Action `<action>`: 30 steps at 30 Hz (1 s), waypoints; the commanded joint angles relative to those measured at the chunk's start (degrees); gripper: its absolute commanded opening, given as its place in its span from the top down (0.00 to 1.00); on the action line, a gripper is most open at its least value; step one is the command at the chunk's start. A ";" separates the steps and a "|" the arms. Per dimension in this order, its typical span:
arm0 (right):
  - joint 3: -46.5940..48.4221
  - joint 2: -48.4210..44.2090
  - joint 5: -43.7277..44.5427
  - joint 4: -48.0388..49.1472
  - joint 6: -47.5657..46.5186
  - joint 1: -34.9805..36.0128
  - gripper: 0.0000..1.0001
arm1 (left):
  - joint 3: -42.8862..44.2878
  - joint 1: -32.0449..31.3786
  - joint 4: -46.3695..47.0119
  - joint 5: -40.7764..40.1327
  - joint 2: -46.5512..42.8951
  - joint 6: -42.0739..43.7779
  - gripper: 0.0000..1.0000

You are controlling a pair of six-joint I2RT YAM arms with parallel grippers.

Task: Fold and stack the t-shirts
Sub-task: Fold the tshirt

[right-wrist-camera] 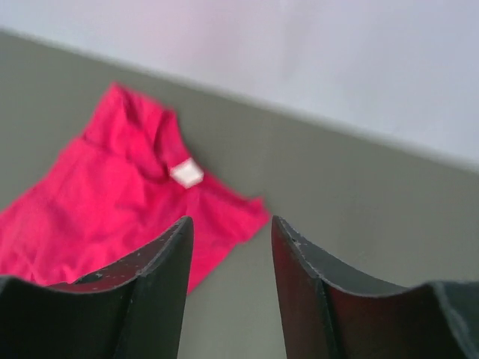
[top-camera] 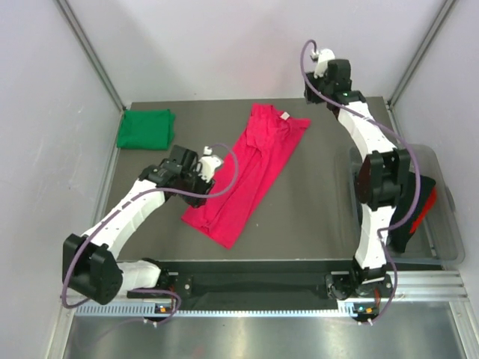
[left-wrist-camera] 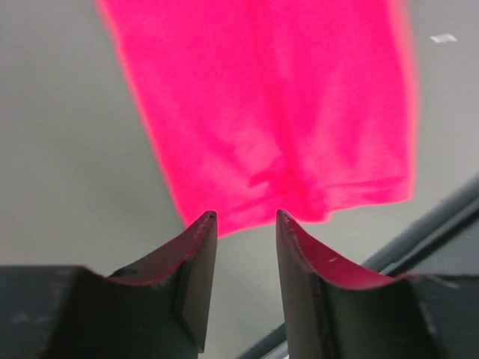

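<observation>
Tabletop (top-camera: 322,217) dark grey, pink t-shirt (top-camera: 251,168) spread; walls (top-camera: 224,45) pale.

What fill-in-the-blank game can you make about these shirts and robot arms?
The green t-shirt sits folded at the far ____ corner of the table.
The pink t-shirt has a small ____ label at its neck.
The left gripper and the right gripper are both ____, holding nothing.
Missing words: left, white, open.
</observation>
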 commanded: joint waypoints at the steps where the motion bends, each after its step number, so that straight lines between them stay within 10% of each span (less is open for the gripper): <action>1: -2.75 7.29 -11.83 -7.41 11.36 -3.65 0.52 | -3.99 6.41 7.95 0.22 -1.67 -4.88 0.56; 11: 7.18 17.92 -12.44 -8.28 13.20 -5.14 0.49 | -0.67 22.14 6.47 7.95 9.48 -4.79 0.58; 24: 12.45 24.08 -10.43 -8.45 18.73 -6.02 0.48 | -1.90 24.79 9.11 12.09 15.90 -6.46 0.60; 30: 13.51 24.61 -8.58 -8.72 19.26 -5.76 0.70 | -2.16 24.79 9.20 12.44 14.94 -6.82 0.60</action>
